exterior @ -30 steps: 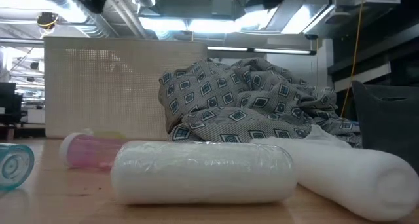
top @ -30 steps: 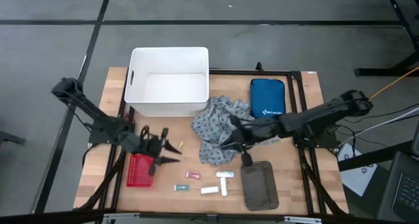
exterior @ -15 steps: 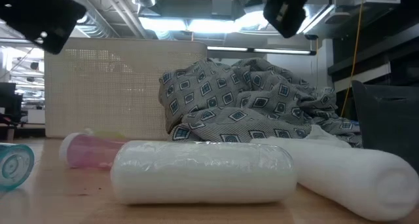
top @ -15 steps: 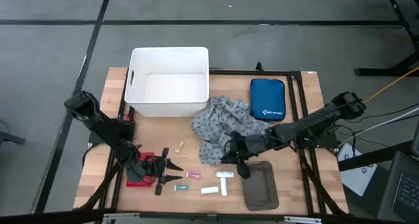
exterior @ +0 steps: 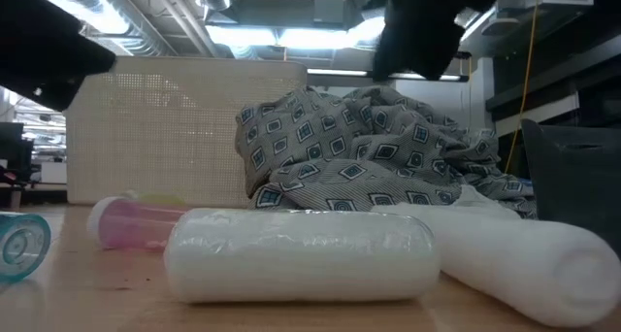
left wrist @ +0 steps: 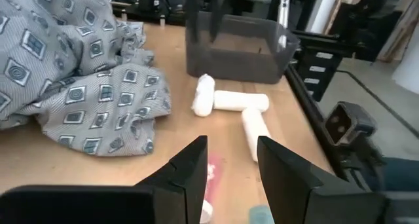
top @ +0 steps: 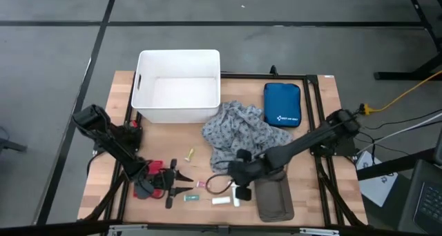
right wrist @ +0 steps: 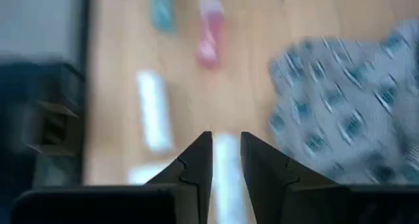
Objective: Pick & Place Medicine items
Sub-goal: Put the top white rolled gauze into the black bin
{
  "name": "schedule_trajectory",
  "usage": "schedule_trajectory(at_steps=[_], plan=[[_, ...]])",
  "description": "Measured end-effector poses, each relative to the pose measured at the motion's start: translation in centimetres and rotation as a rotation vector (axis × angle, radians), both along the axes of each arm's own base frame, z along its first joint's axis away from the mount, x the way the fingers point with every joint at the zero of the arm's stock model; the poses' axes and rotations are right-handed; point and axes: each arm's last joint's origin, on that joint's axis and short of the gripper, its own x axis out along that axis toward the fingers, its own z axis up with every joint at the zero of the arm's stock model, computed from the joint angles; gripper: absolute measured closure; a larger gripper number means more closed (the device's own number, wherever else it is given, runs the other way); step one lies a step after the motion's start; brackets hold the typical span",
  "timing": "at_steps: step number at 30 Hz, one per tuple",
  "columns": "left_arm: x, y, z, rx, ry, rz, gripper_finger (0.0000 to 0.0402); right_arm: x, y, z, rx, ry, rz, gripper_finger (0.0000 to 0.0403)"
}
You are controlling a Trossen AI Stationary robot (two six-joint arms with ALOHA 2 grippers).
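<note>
Several medicine items lie loose on the counter (top: 324, 194) near its front edge: a pink tube (top: 204, 185), a teal tube (top: 190, 197) and white tubes (top: 221, 201), all just beside one another, with a yellow packet apart, farther back. That grouping puts them within reach of either arm.

Left gripper (top: 181, 183): positioned low, just beside the pink and teal tubes, over the red basket (top: 157, 168). Its fingers (left wrist: 190, 168) stand parted with nothing between them, pointing toward the white tubes in the wrist view (an approach pose, in my judgement).

Right gripper (top: 233, 185): positioned directly over the white tubes, at the edge of the grey cloth (top: 238, 134). Its fingers (right wrist: 196, 160) are nearly closed, with only a slit between them; whether they grasp a white tube (right wrist: 224, 160) cannot be told from the blurred wrist view.

Materials:
- White tubes: smooth cylinders with rounded ends; one shows crinkled clear wrap (exterior: 301, 254).
- Pink tube (exterior: 136, 222): translucent, round.
- Cloth: soft, crumpled, printed with small squares.
- Grey tray (top: 274, 194): rigid, dark, shallow.
- White bin (top: 177, 85): rigid plastic, at the rear.
- Blue pouch (top: 282, 102): zipped fabric, untouched.
</note>
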Motion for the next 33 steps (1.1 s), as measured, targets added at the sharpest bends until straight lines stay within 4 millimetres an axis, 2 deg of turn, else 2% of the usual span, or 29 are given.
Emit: schedule_trajectory(at_steps=[4, 13, 19, 27, 33], plan=[[-0.5, -0.5, 0.1, 0.009, -0.014, -0.007, 0.0272, 1.2, 1.2, -0.1, -0.077, 0.146, 0.022, 0.0320], [-1.1, -1.0, 0.2, 0.013, -0.023, -0.018, 0.0272, 1.9, 4.0, -3.0, -0.038, 0.304, 0.092, 0.0320], [-1.1, -0.9, 0.2, 0.023, -0.026, -0.005, 0.0272, 1.3, 3.6, -4.2, -0.111, 0.402, 0.065, 0.0320], [-1.1, -0.9, 0.2, 0.026, -0.025, -0.004, 0.0272, 1.7, 3.1, -4.2, -0.118, 0.395, 0.050, 0.0319], [-1.1, -1.0, 0.2, 0.025, -0.023, -0.011, 0.0272, 1.8, 2.9, -4.2, -0.139, 0.375, 0.036, 0.0280]])
